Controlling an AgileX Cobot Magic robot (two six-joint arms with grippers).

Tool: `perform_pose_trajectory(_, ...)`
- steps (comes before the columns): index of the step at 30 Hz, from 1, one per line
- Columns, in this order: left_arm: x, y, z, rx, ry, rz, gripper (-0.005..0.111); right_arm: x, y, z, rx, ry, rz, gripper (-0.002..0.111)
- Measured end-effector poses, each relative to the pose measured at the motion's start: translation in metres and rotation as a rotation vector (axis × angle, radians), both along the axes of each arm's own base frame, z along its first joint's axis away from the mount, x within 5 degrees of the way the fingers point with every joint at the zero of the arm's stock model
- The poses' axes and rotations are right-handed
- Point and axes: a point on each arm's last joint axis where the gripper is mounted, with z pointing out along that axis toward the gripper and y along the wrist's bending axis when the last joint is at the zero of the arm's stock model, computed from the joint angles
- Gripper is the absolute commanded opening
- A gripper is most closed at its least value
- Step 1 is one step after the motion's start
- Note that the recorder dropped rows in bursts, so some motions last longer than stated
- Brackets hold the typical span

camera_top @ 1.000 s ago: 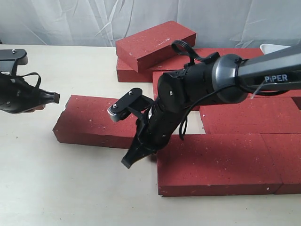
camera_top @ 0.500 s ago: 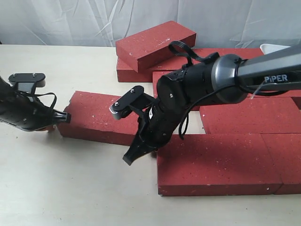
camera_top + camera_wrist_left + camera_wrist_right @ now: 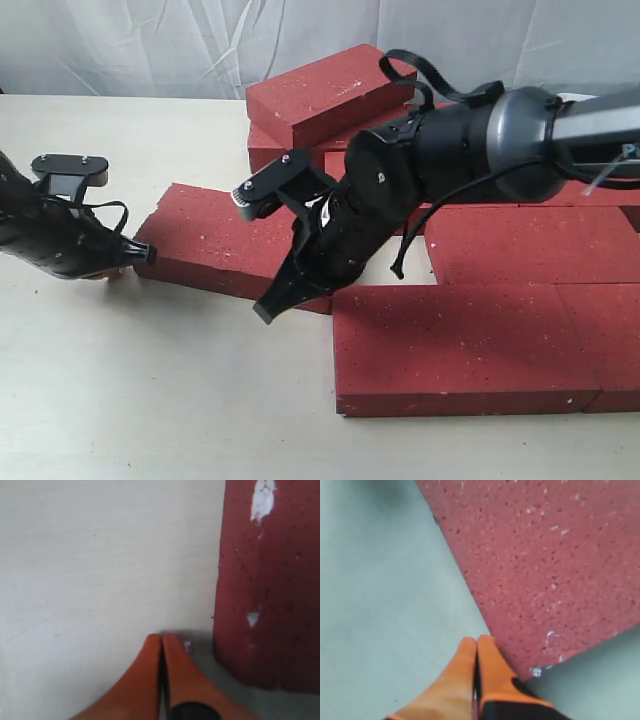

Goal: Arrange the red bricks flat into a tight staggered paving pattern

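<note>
A loose red brick (image 3: pixel 215 240) lies flat and skewed on the table, left of the laid bricks (image 3: pixel 470 345). My left gripper (image 3: pixel 143 255) is shut and empty, its tip against that brick's left end; the left wrist view shows the fingertips (image 3: pixel 161 641) closed beside the brick (image 3: pixel 270 580). My right gripper (image 3: pixel 268 310) is shut and empty at the brick's near long side, and the right wrist view shows its tip (image 3: pixel 477 642) raised clear of the brick's edge (image 3: pixel 545 565). More red bricks (image 3: pixel 325 95) are stacked at the back.
Laid bricks fill the right side (image 3: pixel 530 245), with a gap between them and the loose brick. A white curtain (image 3: pixel 150 40) hangs behind the table. Bare tabletop (image 3: pixel 150 390) lies at the front left.
The left gripper has come in from the left and met the brick's end. The brick has slid right and turned, its left end now higher. The right gripper rose slightly at its near side.
</note>
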Motion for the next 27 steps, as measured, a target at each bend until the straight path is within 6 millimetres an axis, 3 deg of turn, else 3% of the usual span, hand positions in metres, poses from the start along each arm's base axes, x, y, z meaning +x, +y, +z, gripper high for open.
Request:
perform_pose_trajectory(5, -0.004, 0.007, 0.011, -0.017, 0.005, 0.015, 0.000, 0.000, -0.001, 0.022, 0.056, -0.065, -0.003, -0.001)
perform_pose_trajectory(9, 0.000, 0.013, 0.022, -0.009, -0.068, 0.044, 0.000, 0.002, -0.001, 0.027, 0.064, -0.112, 0.009, -0.001)
perform_pose_trajectory(21, 0.010, 0.013, 0.028, 0.014, -0.199, 0.091, 0.000, 0.016, -0.007, 0.009, -0.041, -0.187, -0.078, -0.001)
perform_pose_trajectory(27, 0.013, 0.000, 0.012, 0.018, -0.141, 0.040, 0.000, 0.025, -0.012, 0.007, -0.075, -0.254, -0.180, -0.001)
